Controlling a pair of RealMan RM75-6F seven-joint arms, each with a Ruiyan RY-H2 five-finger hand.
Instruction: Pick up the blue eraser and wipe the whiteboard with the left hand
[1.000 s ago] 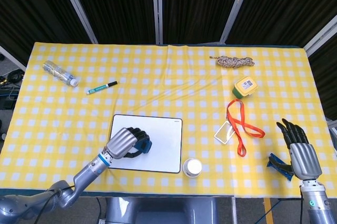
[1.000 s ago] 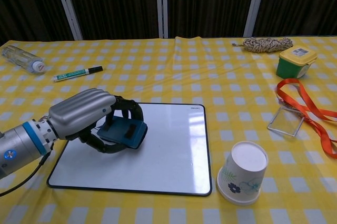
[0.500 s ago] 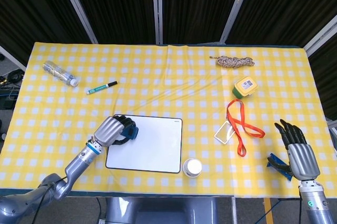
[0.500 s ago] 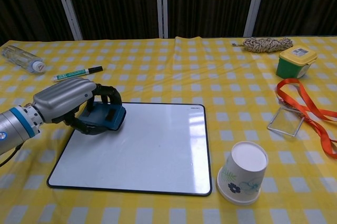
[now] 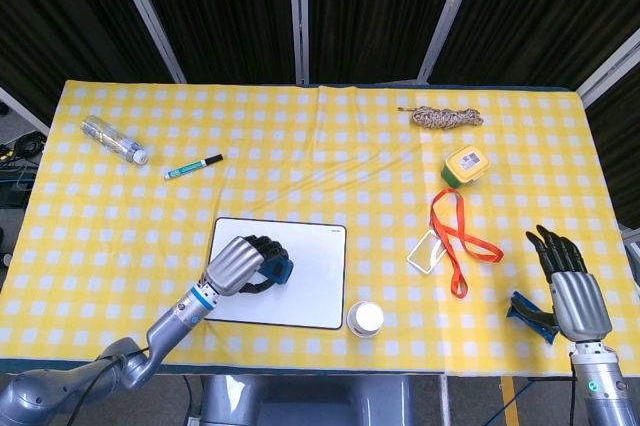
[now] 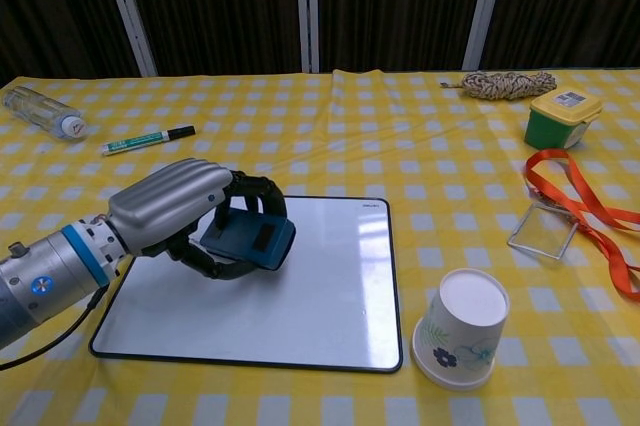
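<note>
The whiteboard (image 5: 310, 291) (image 6: 320, 296) lies flat near the table's front edge, its surface white and unmarked. My left hand (image 5: 240, 264) (image 6: 180, 211) rests over its left-middle part and grips the blue eraser (image 5: 279, 270) (image 6: 250, 239), pressing it flat against the board. My right hand (image 5: 570, 286) hovers at the far right of the table, fingers straight and apart, holding nothing; the chest view does not show it.
A paper cup (image 5: 365, 318) (image 6: 460, 328) stands just right of the board's front corner. A marker (image 5: 194, 166) and a bottle (image 5: 113, 139) lie at the back left. A lanyard with card sleeve (image 5: 455, 236), a green box (image 5: 465, 165), a rope (image 5: 447, 117) and a blue clip (image 5: 530, 312) are right.
My left hand slid the eraser from the board's far left corner back toward its middle; a second ago it was at about the same middle spot. The right hand barely moved.
</note>
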